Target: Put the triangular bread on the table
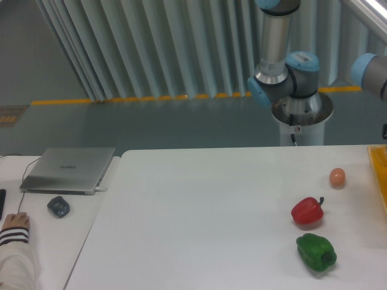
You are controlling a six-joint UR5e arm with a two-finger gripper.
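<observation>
The triangular bread cannot be made out anywhere; the only trace of something at the far right is a yellow-orange tray [380, 175] whose edge cuts off at the frame border, and what lies in it is out of sight. The table [199, 223] is a broad white top with rounded corners. On its right part stand three things: a small orange-pink ball [337, 177] nearest the tray, a red pepper [307, 210] just in front of and left of the ball, and a green pepper [316, 252] close in front of the red one, none of them touching. The robot arm [284, 66] rises behind the table's far edge from a round base, with its blue-capped joints at the upper right; the arm runs out of the frame at the right edge, and the gripper is out of view, so whether its fingers are spread or closed cannot be told. To the left stands a narrower white desk [45, 235] bearing a closed grey laptop [68, 170], a dark mouse [58, 206] in front of it, and a person's hand [14, 222] in a striped sleeve at the lower left corner.
</observation>
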